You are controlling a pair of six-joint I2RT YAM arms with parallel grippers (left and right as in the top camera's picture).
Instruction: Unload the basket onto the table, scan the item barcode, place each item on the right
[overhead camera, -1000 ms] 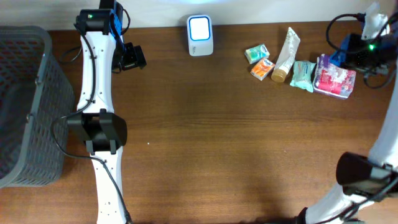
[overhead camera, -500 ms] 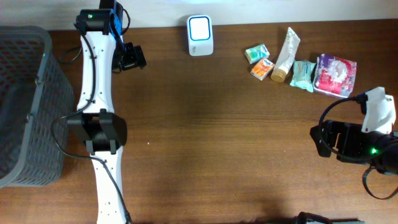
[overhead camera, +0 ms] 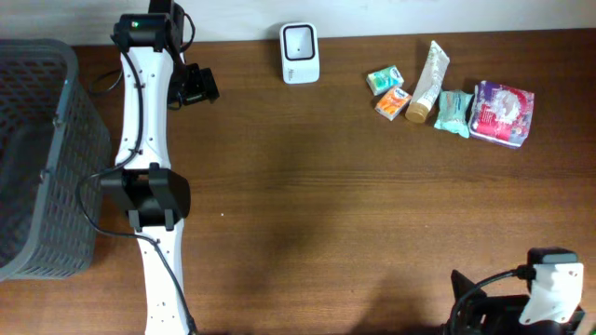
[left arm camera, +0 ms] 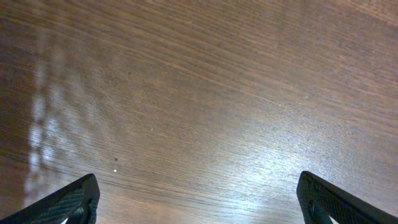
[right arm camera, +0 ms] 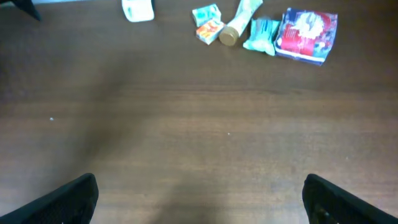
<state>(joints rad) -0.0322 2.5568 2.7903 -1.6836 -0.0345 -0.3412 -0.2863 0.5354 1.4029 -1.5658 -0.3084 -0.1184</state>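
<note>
Overhead shows a dark wood-grain desk (overhead camera: 326,205) with a pale strip beyond its far edge. A white scanner (overhead camera: 300,53) stands at that edge. To its right, in a cluster, lie a green packet (overhead camera: 385,79), an orange packet (overhead camera: 393,103), a tube (overhead camera: 428,82), a teal pouch (overhead camera: 453,112) and a red package (overhead camera: 504,113). A grey basket (overhead camera: 37,158) is cut off at the left.

The left end effector (left arm camera: 199,202) hangs spread wide and empty over bare wood. The right end effector (right arm camera: 199,199) is likewise agape and empty, well apart from the cluster. Each wrist view shows only fingertips (left arm camera: 68,202). The right arm (overhead camera: 545,302) is cropped at the overhead view's bottom edge. Any barcodes are too small to make out.
</note>
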